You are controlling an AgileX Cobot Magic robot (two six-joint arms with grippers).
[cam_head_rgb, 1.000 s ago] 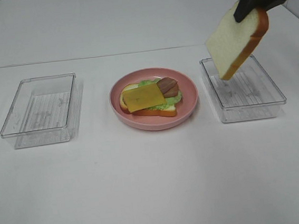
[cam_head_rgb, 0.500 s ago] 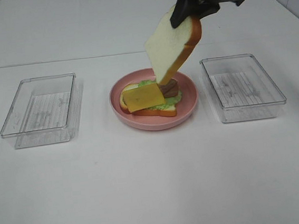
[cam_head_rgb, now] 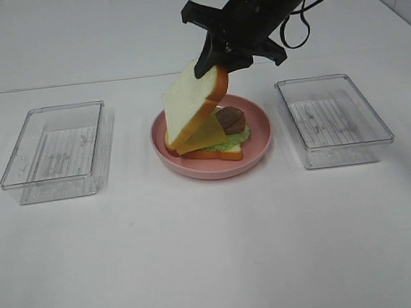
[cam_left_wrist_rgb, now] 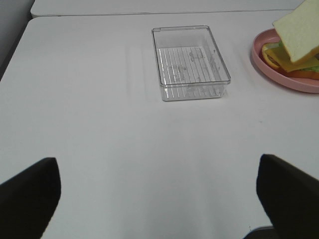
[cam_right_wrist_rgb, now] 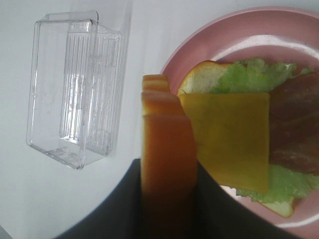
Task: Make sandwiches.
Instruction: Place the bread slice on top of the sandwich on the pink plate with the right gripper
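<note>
White bread [cam_head_rgb: 192,106] hung tilted in the right pincer [cam_head_rgb: 215,60]; level it (over the cheese [cam_head_rgb: 205,132]) before release.

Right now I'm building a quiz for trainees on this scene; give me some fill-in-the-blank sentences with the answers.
1. The right gripper holds a slice of ____.
2. The open sandwich lies on a round plate whose colour is ____.
3. The topmost layer of the stack on the plate is a yellow slice of ____.
4. The number of clear trays on the table is ____.

Missing words: bread; pink; cheese; two
</note>
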